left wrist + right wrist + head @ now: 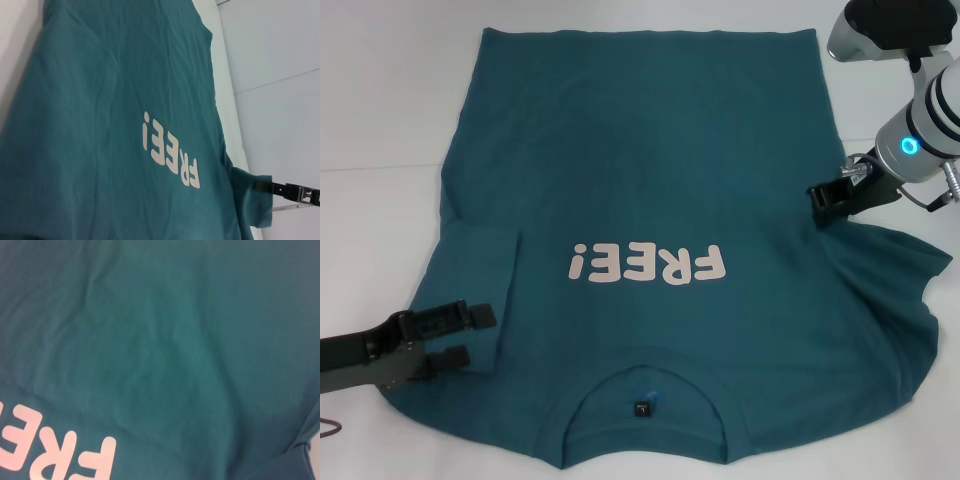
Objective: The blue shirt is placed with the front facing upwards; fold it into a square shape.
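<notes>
The blue shirt (640, 170) lies flat on the white table, front up, with its collar (645, 385) nearest me and the pale "FREE!" print (648, 264) upside down. Its left sleeve (480, 290) is folded inward over the body. My left gripper (480, 336) stands open low over that folded sleeve, near the shirt's left edge. My right gripper (820, 205) is shut on the right sleeve, whose cloth (880, 270) rises in loose folds. In the left wrist view the right gripper (262, 186) pinches the raised sleeve edge (250, 200). The right wrist view shows only shirt cloth (165, 340) and print.
Bare white table (380, 110) shows to the left and past the hem (650, 33) at the far side. A thin dark cable (328, 428) lies at the near left edge. The right arm's white body (920, 130) hangs above the table's far right.
</notes>
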{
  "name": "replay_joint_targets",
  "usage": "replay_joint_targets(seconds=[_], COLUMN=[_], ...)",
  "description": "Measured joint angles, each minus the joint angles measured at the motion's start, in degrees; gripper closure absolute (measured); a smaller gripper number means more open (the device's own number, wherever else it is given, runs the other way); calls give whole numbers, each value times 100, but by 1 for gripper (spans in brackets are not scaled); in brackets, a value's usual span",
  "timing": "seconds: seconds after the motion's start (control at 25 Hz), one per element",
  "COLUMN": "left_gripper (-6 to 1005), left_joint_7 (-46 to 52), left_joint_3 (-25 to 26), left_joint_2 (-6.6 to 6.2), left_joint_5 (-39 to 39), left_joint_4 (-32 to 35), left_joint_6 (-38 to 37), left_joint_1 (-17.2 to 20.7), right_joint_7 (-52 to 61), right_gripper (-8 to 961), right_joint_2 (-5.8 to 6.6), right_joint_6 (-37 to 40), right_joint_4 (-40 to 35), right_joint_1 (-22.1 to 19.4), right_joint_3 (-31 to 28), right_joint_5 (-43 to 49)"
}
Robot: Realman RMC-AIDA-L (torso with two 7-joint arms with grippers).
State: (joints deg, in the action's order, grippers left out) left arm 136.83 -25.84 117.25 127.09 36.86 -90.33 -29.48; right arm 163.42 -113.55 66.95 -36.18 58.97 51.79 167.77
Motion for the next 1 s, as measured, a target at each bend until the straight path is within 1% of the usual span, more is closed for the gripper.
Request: replay_joint_targets(seconds=[0.2,0.44,0.6,0.88,1.0], left_gripper=[53,53,53,53,53], left_joint_7=[-2,-1,1,2,1], left_joint_3=[0,0,0,0,0], left_joint_2=[0,0,0,0,0], left_joint_5=[0,0,0,0,0], left_joint_4=[-3,-4,-3,-3,-15], left_joint_6=[7,7,7,7,7], left_joint_1=[-3,-5,-6,-2,-1], right_joint_7=[1,-57,-109,-85,-57], right_gripper=[907,902,852,765,631], right_joint_2=[-19,-102,-151,-162,-172], right_joint_6=[-51,-89,-113,-244,-361], right_joint_4=[52,59,60,90,117], right_joint_1=[15,23,27,27,27], right_joint_3=[0,9,58,68,59], right_joint_5=[-10,-30,-33,-25,-30])
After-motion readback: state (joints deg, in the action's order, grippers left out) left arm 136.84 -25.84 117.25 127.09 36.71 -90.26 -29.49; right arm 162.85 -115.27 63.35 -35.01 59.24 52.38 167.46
